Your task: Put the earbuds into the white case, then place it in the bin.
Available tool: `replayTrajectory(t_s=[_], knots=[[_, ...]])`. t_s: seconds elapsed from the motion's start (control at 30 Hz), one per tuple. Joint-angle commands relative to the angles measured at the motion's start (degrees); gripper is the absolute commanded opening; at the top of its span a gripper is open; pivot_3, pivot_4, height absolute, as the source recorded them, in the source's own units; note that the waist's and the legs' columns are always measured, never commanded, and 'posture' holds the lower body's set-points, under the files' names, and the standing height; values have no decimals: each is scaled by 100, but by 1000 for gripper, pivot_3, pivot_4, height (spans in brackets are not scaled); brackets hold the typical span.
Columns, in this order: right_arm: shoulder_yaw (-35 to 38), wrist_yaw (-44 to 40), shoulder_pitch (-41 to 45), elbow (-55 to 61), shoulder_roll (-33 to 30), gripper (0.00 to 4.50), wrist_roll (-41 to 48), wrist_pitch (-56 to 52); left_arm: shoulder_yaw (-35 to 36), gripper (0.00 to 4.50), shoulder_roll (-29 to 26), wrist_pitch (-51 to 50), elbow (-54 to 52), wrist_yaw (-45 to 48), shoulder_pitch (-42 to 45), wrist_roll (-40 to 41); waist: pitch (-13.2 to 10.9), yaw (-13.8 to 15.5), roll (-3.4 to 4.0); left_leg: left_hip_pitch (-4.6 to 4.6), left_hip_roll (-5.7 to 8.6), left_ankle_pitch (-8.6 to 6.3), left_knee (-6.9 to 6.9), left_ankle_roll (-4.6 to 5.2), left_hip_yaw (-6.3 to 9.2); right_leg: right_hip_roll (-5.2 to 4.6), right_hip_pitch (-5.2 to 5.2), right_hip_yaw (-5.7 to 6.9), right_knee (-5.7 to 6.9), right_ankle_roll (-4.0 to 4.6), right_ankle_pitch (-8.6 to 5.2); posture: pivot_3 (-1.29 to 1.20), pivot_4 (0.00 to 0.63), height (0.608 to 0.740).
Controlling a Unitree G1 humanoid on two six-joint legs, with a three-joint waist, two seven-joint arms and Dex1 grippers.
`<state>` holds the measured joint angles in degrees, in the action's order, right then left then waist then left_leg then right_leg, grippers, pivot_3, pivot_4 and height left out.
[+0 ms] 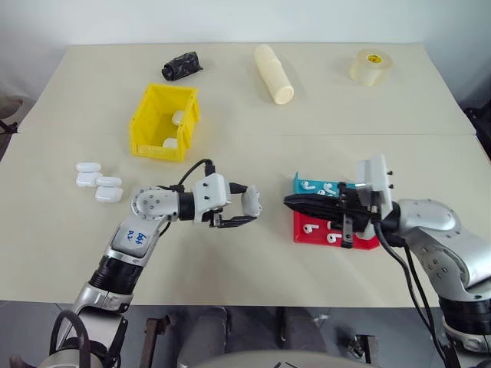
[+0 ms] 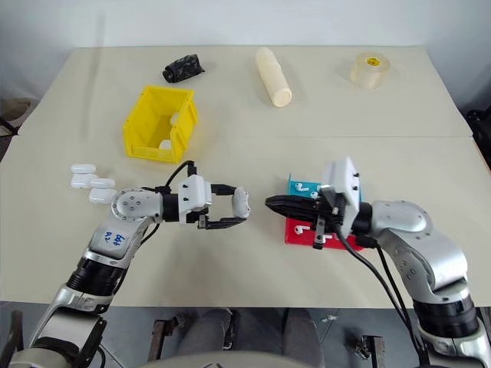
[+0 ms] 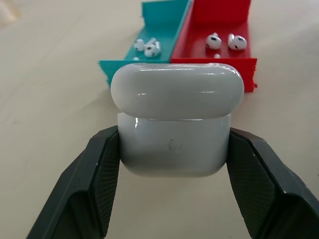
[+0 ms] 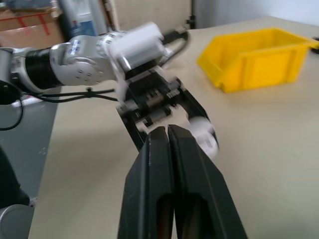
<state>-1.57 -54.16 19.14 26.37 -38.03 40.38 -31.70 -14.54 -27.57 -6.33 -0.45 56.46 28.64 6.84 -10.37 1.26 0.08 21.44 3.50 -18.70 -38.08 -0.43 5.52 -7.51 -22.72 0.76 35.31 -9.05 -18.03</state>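
A: L side, what's it got?
B: Left gripper [image 1: 247, 205] is clamped on the white case [image 3: 174, 122], one black finger on each side of the body. Lid looks open, tilted back toward the gripper. It's held above the table [image 1: 253, 261], mid-front, pointing across toward the right gripper.
A: And R?
B: Right gripper [image 1: 290, 202] has its fingers pressed together, nothing between them as far as I can see. It points back at the left one, tips just apart from the case.
A: Earbuds?
B: Earbuds [image 3: 227, 41] lie in the red tray [image 1: 303, 234], more in the blue tray [image 1: 301, 182] beside it; trays touch, both under the R arm.
A: Bin?
B: Yellow bin [image 1: 163, 123] sits further back on the L, well apart from both grippers. Two white cases inside it. Four more spare cases [image 1: 98, 182] in a cluster near the table's L edge.
A: Other stuff?
B: Far side: black crumpled object [image 1: 182, 65], cream cylinder [image 1: 274, 73], tape roll [image 1: 371, 67].
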Motion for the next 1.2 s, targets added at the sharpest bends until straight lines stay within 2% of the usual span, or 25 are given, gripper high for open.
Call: replayTrajectory(t_s=[0.03, 0.23, 0.37, 0.47, 0.57, 0.67, 0.77, 0.93, 1.03, 1.1, 1.2], knots=[[-398, 146, 264, 138, 143, 40, -254, -90, -163, 2792, 61, -87, -349, -13, 112, -102, 0, 2, 0, 0, 0, 0, 2, 0, 0, 0, 0, 0, 4, 0, 0, 0, 150, 740], [-912, 301, 592, -97, 328, 40, -715, -256, -275, 2792, 166, -234, -565, -11, 184, -77, 0, 9, 0, 4, 2, 0, 2, 1, 2, -2, -2, 1, 5, 0, 0, 0, 150, 740], [-870, 83, 380, -331, 197, 40, -902, -42, -118, 2792, 182, -84, -624, -21, 122, 33, 0, 11, 0, 6, 5, 0, 1, 1, 5, -3, -2, 2, 5, 0, 0, 0, 150, 740], [-697, -141, 202, -432, 66, 40, -899, 130, 10, 2792, 158, -12, -666, 3, 36, 144, -1, 9, -1, 6, 5, -1, 2, 1, 5, -2, -2, 3, 4, 0, 0, 0, 150, 740], [-192, -481, -177, -683, -87, 40, -753, 524, 273, 2792, 93, 81, -835, 71, -229, 436, -1, 8, -2, 6, 3, -1, 3, 1, 5, -2, -2, 3, 4, 0, 0, 0, 150, 740], [204, -863, -453, -846, -6, 40, -566, 1034, 491, 2792, 77, -1, -983, 31, -475, 651, -2, 9, -3, 6, 0, -1, 3, 1, 4, -2, -1, 3, 3, 0, 0, 0, 150, 740], [550, -907, -634, -847, 144, 40, -483, 1442, 913, 2792, 55, -84, -1183, -152, -887, 951, -2, -15, -3, 4, -5, 0, 2, 1, 2, 1, -1, 3, 1, 0, 0, 0, 150, 740], [895, -863, -777, -908, 400, 1587, -630, 2213, 1856, 2792, 374, 180, -1580, -543, -1720, 1799, -2, -13, -3, -2, -9, 0, 1, -1, 1, 0, -1, 1, -7, 2, -1, 0, 150, 740], [939, -788, -865, -966, 427, 2596, -892, 2604, 2373, 2792, 425, 278, -1669, -757, -2280, 1984, -2, 0, -3, -3, -8, 0, 0, -1, 1, -2, 2, -1, -11, 2, -1, 0, 150, 740], [1057, -713, -917, -1035, 580, 3293, -873, 2879, 2776, 2792, 548, 222, -1621, -1256, -2551, 2017, -2, 7, -3, -6, -9, 0, 1, -1, 1, -1, 4, -1, -13, 2, -1, 0, 150, 740], [1130, -860, -1098, -963, 480, 4345, -565, 2681, 3269, 2792, 769, -30, -1464, -2176, -2508, 2031, -2, 34, -4, -9, -7, 0, -1, -1, 2, -1, 10, 1, -12, 2, -1, 0, 150, 740]])
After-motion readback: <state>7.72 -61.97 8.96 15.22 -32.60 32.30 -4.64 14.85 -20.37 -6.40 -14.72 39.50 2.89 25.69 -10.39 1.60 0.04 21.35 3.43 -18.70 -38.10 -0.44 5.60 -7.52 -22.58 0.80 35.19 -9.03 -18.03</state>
